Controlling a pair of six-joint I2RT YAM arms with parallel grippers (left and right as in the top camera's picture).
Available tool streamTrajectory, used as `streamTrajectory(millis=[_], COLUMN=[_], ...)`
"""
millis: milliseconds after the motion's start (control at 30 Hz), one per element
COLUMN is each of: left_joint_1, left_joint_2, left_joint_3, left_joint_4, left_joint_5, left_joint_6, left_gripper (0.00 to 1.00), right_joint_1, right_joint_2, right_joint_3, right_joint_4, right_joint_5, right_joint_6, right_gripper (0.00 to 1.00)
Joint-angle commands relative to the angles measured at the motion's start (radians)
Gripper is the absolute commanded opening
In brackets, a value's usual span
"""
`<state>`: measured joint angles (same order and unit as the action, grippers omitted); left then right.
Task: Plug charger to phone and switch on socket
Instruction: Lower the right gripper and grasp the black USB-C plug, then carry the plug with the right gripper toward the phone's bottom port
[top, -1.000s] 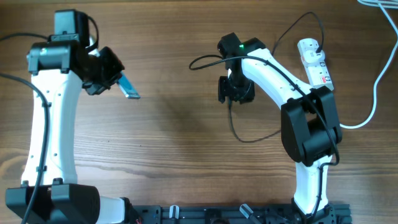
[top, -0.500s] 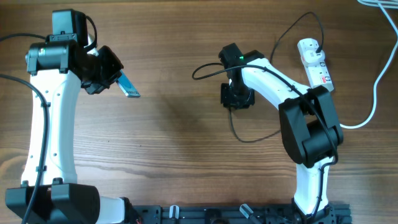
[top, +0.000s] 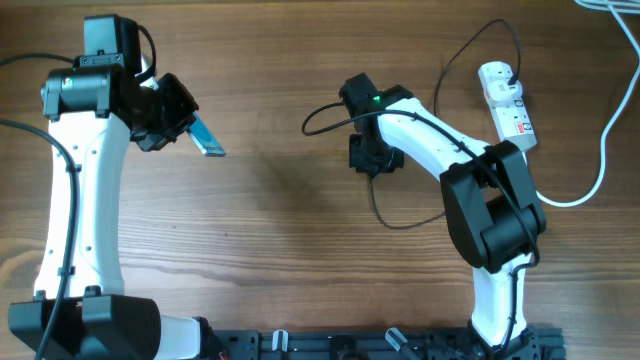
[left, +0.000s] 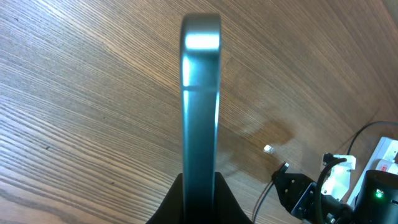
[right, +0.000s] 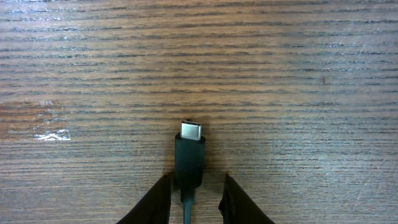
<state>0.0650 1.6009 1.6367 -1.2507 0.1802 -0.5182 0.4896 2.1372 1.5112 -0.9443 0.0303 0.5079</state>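
My left gripper (top: 188, 127) is shut on the phone (top: 208, 140) and holds it off the table at the left. In the left wrist view the phone (left: 200, 106) shows edge-on, standing up out of the jaws (left: 200, 202). My right gripper (top: 366, 160) is at mid-table, closing on the charger (top: 322, 104). The charger's small plug tip (right: 191, 132) sticks out from between the fingers (right: 194, 198), just above the wood. The black cable loops back to the socket (top: 507, 100), a white strip at the far right, where its other end is plugged in.
The socket's thick white cord (top: 605, 150) curves along the right edge of the table. Slack black cable (top: 400, 223) lies on the wood below the right gripper. Bare wood lies between the two arms.
My right gripper has come down a little to the charger, and the cable loop has moved with it. The left arm and the phone have not moved.
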Motion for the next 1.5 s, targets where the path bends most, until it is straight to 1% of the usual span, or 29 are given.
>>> streamTrajectory(millis=[0,67,200,300,567,900,1100,1133,1167,1233,1333,1433,1467], left_joint_1=[0.003,0.003,0.003,0.003,0.003,0.003,0.003,0.003,0.003,0.003,0.003,0.003,0.003], left_joint_2=[-0.003,-0.003,-0.003,-0.003,-0.003,-0.003,-0.003,-0.003,-0.003,-0.003,-0.003,-0.003,-0.003], left_joint_3=[0.005,0.005,0.005,0.005,0.005,0.005,0.005,0.005,0.005,0.005,0.005,0.005,0.005], left_joint_4=[0.004,0.004,0.004,0.004,0.005,0.005,0.005,0.005,0.005,0.005,0.005,0.012,0.035], left_joint_5=[0.013,0.013,0.013,0.013,0.013,0.013,0.013,0.013,0.013,0.013,0.013,0.014,0.053], left_joint_6=[-0.011,-0.011,-0.011,-0.011,-0.011,-0.011,-0.011,-0.011,-0.011,-0.011,-0.011,-0.011,0.014], left_gripper=[0.04,0.04,0.04,0.04,0.04,0.04,0.04,0.04,0.04,0.04,0.04,0.04,0.04], right_joint_1=[0.011,0.01,0.011,0.01,0.011,0.01,0.01,0.01,0.01,0.01,0.01,0.01,0.01], right_joint_2=[0.031,0.031,0.031,0.031,0.032,0.032,0.032,0.032,0.032,0.032,0.032,0.025,0.003], right_joint_3=[-0.031,-0.031,-0.031,-0.031,-0.031,-0.031,-0.031,-0.031,-0.031,-0.031,-0.031,-0.014,0.018], right_joint_4=[-0.003,-0.003,-0.014,-0.014,-0.021,-0.008,0.007,0.009,0.01,0.009,0.011,-0.015,-0.064], right_joint_5=[-0.015,-0.017,-0.039,-0.039,-0.039,-0.027,-0.026,-0.023,-0.019,-0.011,-0.003,-0.005,-0.005], right_joint_6=[0.019,0.019,0.019,0.019,0.019,0.018,0.016,0.016,0.016,0.016,0.015,0.016,0.015], right_gripper=[0.29,0.27,0.26,0.2,0.2,0.16,0.15,0.15,0.11,0.1,0.04,0.04,0.04])
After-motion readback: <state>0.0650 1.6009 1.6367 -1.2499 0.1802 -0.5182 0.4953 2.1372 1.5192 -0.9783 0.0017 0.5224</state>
